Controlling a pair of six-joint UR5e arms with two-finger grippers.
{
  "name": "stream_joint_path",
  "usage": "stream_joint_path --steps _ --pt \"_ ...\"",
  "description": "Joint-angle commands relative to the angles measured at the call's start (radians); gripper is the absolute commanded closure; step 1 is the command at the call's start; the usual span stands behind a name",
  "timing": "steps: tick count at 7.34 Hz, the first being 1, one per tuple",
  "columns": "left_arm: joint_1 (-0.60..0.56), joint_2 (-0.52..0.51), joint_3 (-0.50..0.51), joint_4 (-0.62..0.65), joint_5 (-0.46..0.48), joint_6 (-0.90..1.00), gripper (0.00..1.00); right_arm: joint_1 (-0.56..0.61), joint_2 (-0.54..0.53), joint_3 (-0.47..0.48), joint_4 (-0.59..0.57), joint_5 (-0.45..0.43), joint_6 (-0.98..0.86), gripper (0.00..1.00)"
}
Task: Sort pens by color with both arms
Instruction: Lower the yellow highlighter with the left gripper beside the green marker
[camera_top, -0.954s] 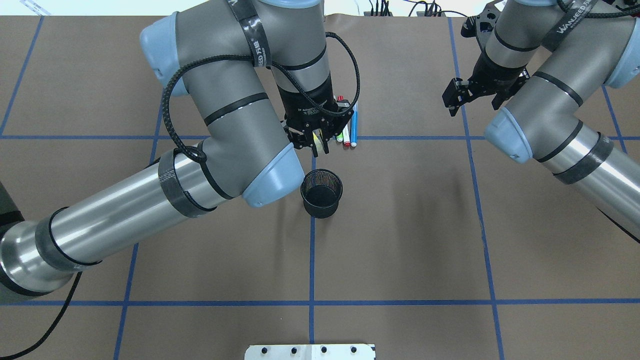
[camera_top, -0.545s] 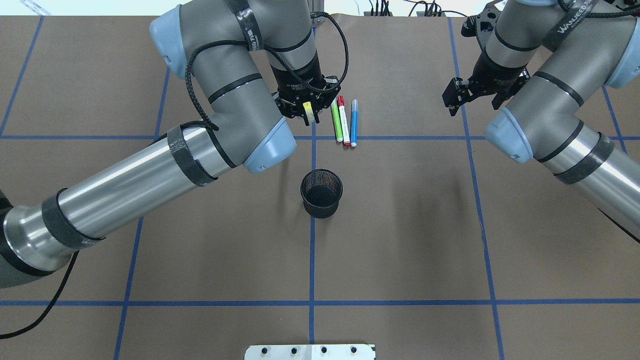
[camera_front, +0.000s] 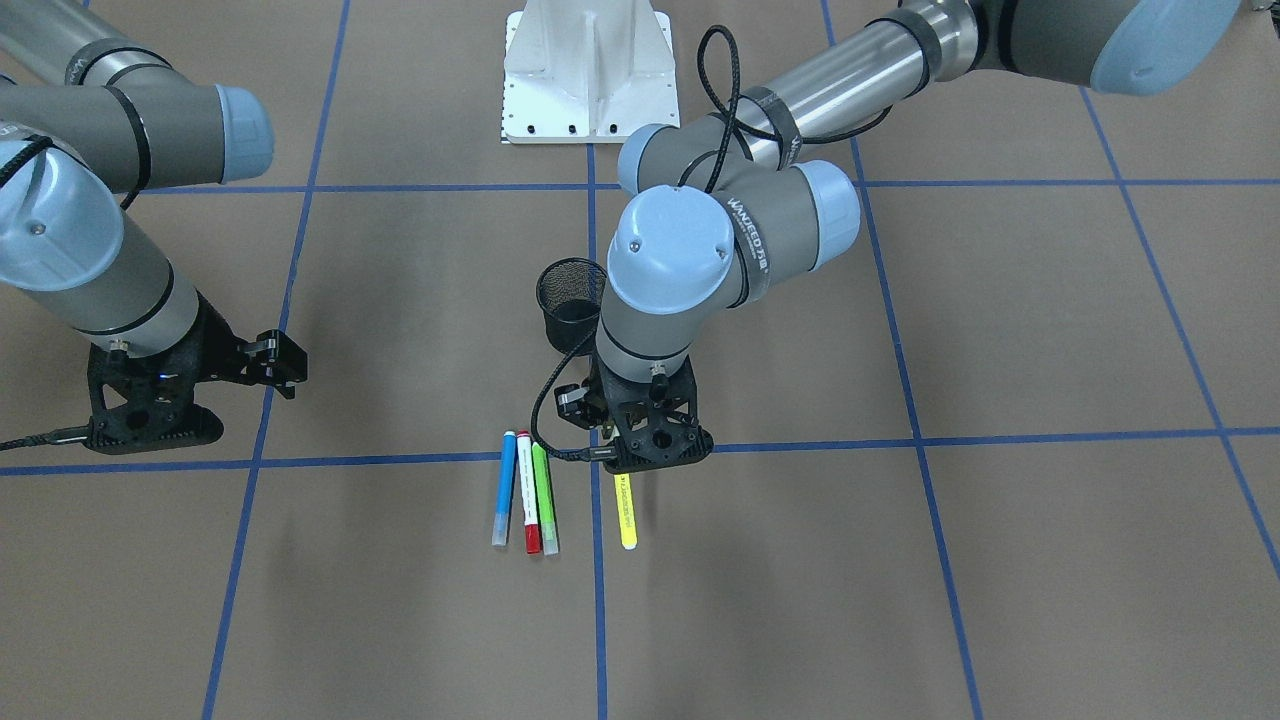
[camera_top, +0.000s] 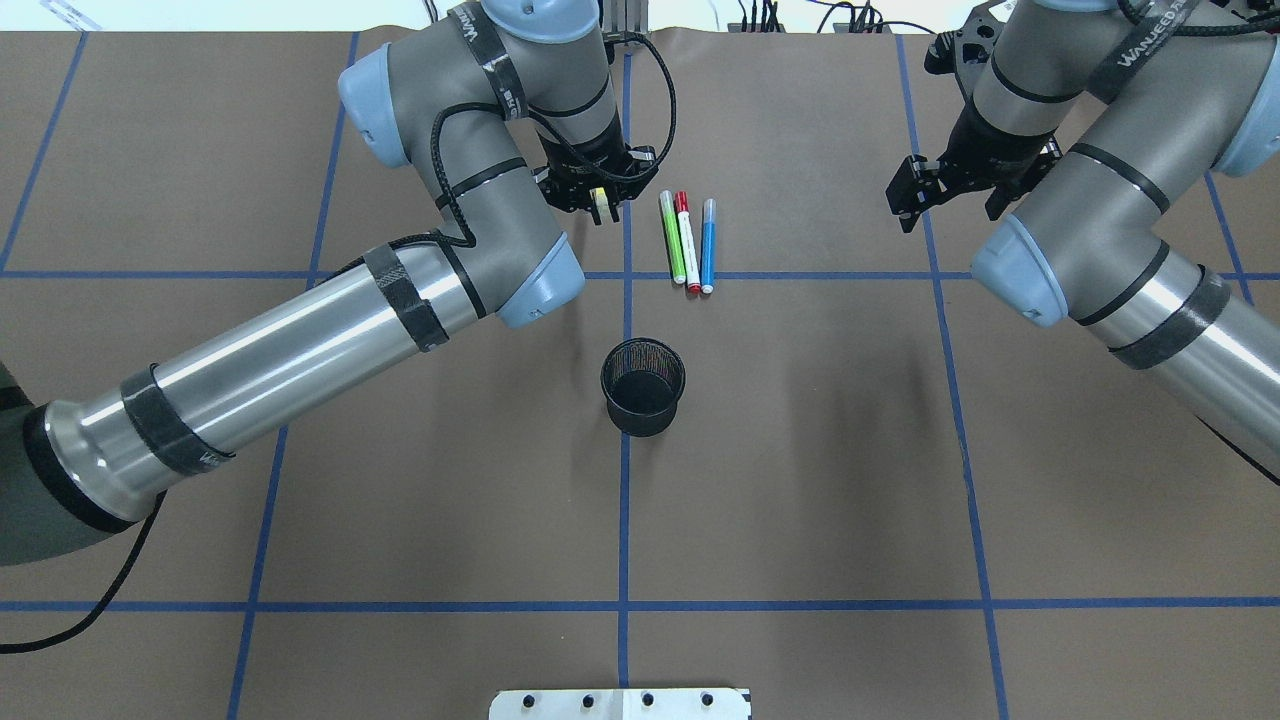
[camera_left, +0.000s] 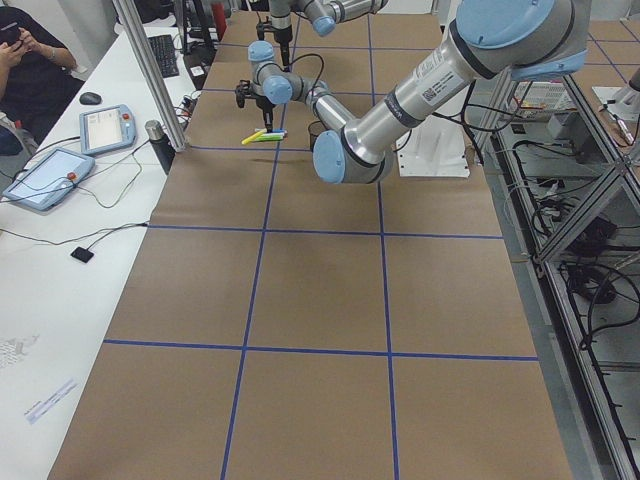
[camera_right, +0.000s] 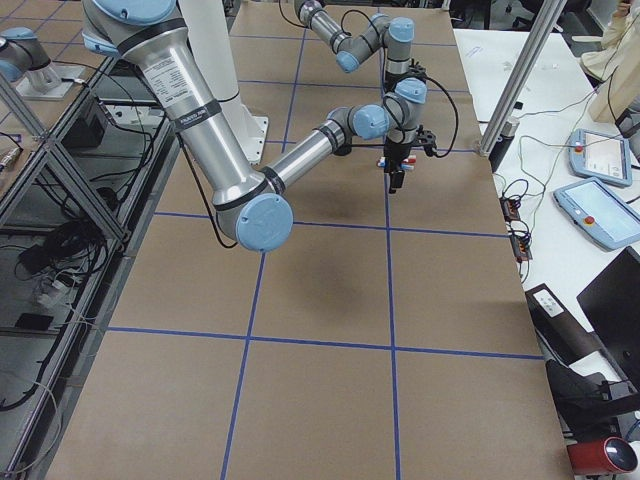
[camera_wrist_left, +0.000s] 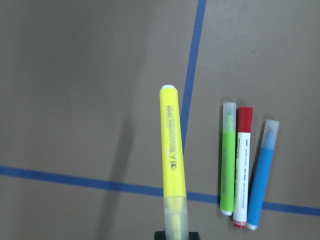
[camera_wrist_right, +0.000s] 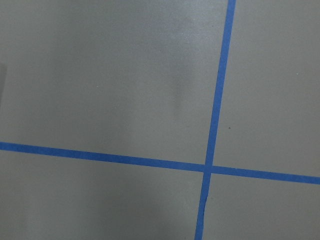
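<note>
Held off the table by its clear-capped end: yellow pen (camera_wrist_left: 172, 155), pinched between the closed-in fingers of the left gripper (camera_top: 598, 208), barrel pointing away from the robot, beside a blue tape line (camera_wrist_left: 192, 75); just to one side, flat on the brown paper (camera_top: 800, 450) and side by side: green pen (camera_top: 672, 238), white pen with red cap (camera_top: 687, 240), blue pen (camera_top: 708, 245); nearer the robot, upright: black mesh cup (camera_top: 643, 385); well apart on the right, spread wide and gripping nothing: right gripper (camera_top: 950, 200).
</note>
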Motion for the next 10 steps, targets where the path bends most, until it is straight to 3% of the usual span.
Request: stream_joint_path --steps 1,3,5,7,10 --pt "0.019 -0.051 0.082 -0.037 0.007 0.006 0.80 0.000 -0.002 0.001 0.000 0.000 -0.001 0.02" --pt "0.073 -0.053 0.100 -0.085 0.126 0.004 0.79 0.000 -0.002 -0.001 0.001 0.000 -0.002 0.02" --pt "0.085 -0.054 0.102 -0.091 0.131 0.004 0.78 0.000 0.000 0.001 0.000 0.002 -0.001 0.02" --pt "0.096 -0.053 0.120 -0.109 0.142 0.006 0.71 0.003 0.000 0.004 0.000 0.003 -0.002 0.02" --pt "0.104 -0.056 0.109 -0.110 0.145 0.006 0.44 0.014 0.008 0.004 0.000 0.012 0.005 0.02"
